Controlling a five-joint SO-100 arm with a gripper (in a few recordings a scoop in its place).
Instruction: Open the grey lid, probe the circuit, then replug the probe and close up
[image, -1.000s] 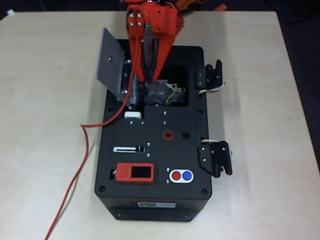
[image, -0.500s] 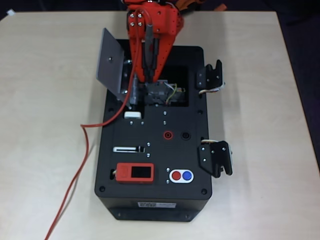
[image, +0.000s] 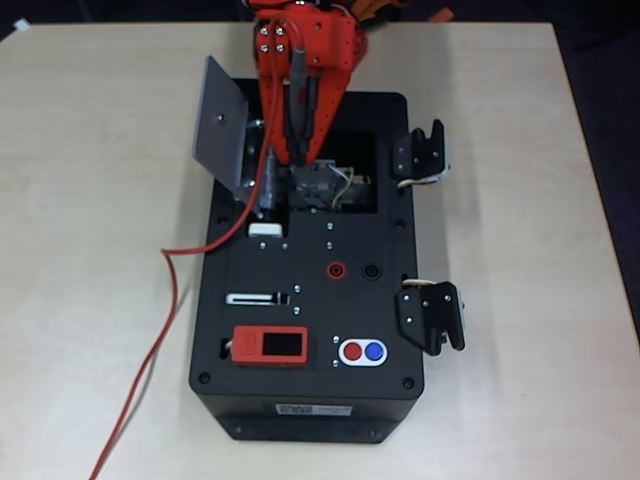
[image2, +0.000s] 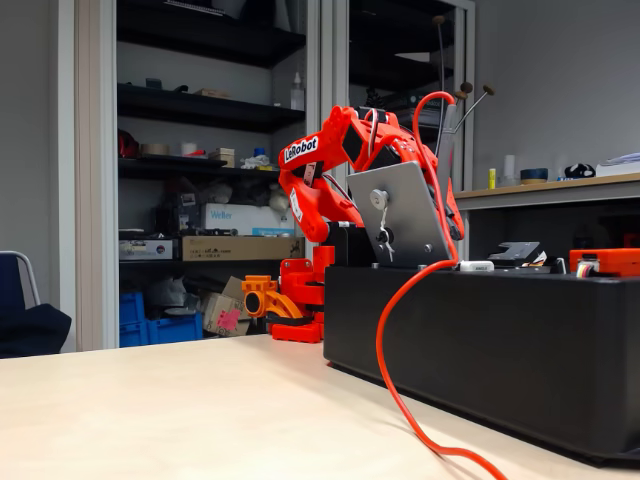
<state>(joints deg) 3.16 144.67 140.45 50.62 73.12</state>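
The grey lid (image: 222, 124) stands open at the box's far left corner, the grey probe (image: 297, 100) with its red cable (image: 165, 300) pointing down into the recess at the circuit (image: 325, 186).

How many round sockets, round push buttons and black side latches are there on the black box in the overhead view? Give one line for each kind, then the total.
Round sockets: 2, one red socket and one black socket
Round push buttons: 2, one red button and one blue button
Black side latches: 2, upper latch and lower latch
Total: 6
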